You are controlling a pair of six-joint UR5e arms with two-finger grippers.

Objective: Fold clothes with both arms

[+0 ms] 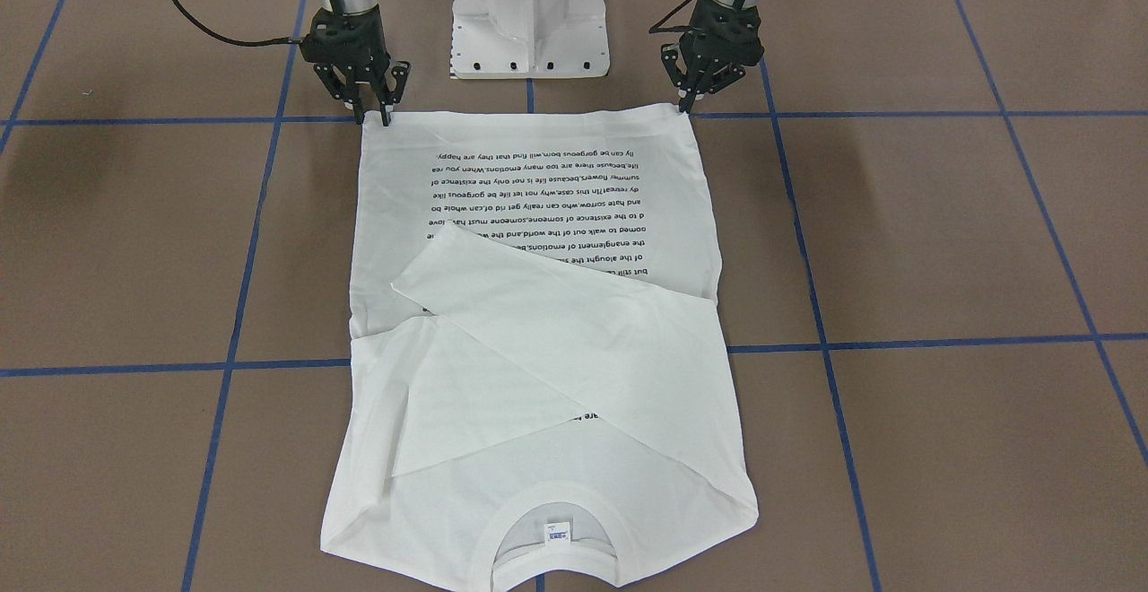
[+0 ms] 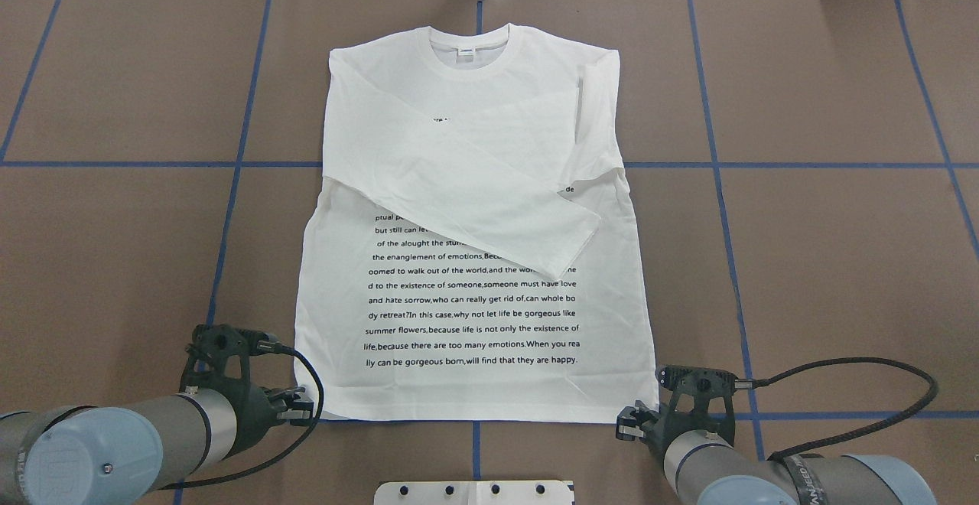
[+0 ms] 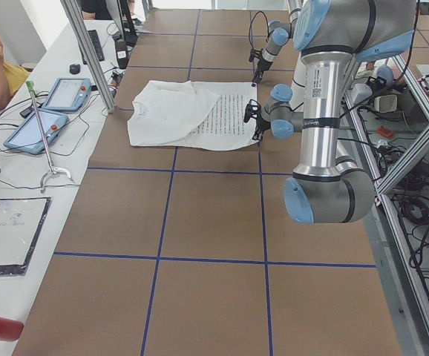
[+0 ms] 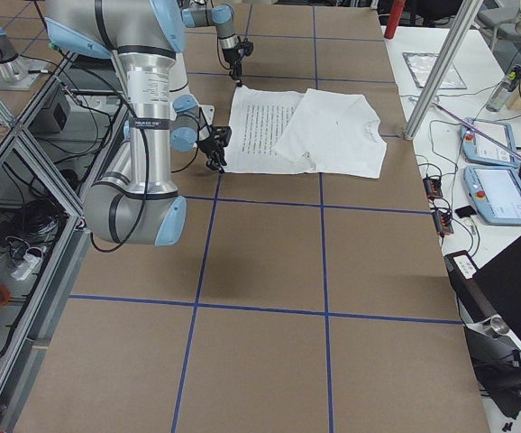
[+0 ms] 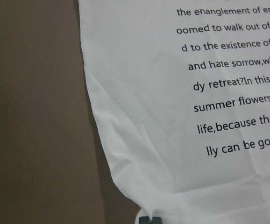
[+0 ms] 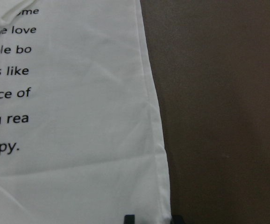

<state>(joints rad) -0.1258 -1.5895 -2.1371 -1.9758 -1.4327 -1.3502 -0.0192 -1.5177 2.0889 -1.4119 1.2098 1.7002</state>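
Brown table (image 1: 897, 215); T-shirt (image 1: 538, 170) flat; L gripper (image 1: 686, 108) pinches hem corner; R gripper (image 1: 375, 118) spread astride other corner.

Overhead/front cams opposed, sides far, wrists v. close; all share shirt (image 2: 459, 184).

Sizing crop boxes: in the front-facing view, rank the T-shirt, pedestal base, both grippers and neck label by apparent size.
1. T-shirt
2. pedestal base, partly cut off at the top
3. left gripper and right gripper, which look alike
4. neck label
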